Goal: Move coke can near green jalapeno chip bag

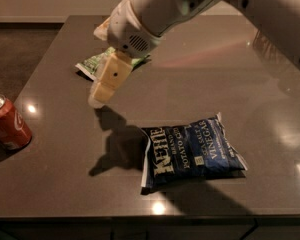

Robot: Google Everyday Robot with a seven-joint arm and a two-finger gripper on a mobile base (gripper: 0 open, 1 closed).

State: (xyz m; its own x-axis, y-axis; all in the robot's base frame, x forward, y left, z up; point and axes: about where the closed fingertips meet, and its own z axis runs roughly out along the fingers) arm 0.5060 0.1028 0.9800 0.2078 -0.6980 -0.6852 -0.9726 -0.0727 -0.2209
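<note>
While the claw [97, 68] hovers spread and empty, the coke can [7, 124] stands well apart from it.

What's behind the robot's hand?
The green jalapeno chip bag lies on the table behind the gripper, which hovers left of centre. Only part of it shows; the arm covers the rest.

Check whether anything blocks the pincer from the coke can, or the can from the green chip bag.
Nothing visible: only bare table lies between the pincer, near the green jalapeno chip bag, and the coke can at left.
</note>
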